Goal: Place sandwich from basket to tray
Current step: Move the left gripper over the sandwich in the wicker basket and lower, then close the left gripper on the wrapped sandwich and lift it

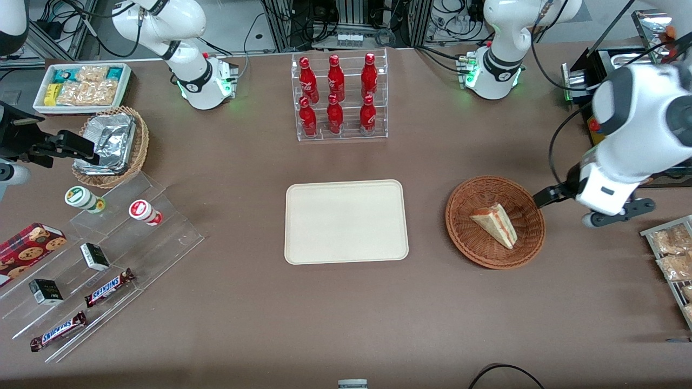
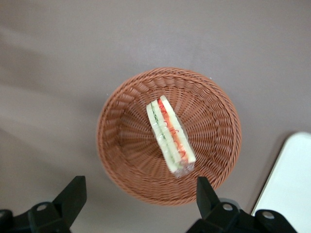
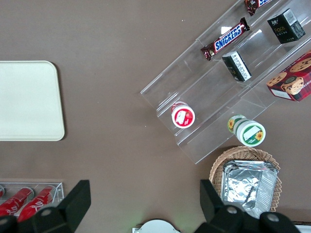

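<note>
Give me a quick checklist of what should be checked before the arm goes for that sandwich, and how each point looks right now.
1. Sandwich lies in the brown wicker basket, nothing on top of it: ok.
2. Pincer open, holding nothing: ok.
3. Pincer above the basket, apart from the sandwich, with nothing between: ok.
4. Fingers spread wider than the sandwich: ok.
5. Cream tray beside the basket is bare, ready to receive: ok.
6. Whether the clear wrap will slip in the grip: cannot tell.
</note>
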Motion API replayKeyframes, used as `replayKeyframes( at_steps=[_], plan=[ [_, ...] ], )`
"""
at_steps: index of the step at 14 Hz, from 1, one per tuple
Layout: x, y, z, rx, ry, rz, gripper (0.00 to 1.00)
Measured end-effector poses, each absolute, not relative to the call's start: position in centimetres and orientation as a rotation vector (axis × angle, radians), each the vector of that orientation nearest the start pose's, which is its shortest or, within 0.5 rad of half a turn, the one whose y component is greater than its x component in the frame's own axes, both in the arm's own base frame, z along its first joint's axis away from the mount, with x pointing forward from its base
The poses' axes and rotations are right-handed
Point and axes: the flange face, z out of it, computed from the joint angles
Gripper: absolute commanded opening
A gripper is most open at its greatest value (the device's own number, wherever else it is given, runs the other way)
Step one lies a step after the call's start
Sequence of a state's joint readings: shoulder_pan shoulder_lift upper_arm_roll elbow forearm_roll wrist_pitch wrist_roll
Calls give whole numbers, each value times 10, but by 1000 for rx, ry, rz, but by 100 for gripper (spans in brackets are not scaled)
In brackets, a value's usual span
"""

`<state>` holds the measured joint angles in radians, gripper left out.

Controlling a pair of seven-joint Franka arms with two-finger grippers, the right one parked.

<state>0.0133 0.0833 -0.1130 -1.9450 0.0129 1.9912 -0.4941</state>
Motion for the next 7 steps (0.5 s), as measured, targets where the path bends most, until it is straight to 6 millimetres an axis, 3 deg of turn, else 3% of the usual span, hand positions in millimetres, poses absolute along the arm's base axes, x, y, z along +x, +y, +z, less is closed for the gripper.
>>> replayKeyframes(
  at_steps=[4, 7],
  plan=[
    [548, -91, 370, -3014, -939, -37, 100],
    [533, -103, 331, -2999, -997, -24, 100]
  ],
)
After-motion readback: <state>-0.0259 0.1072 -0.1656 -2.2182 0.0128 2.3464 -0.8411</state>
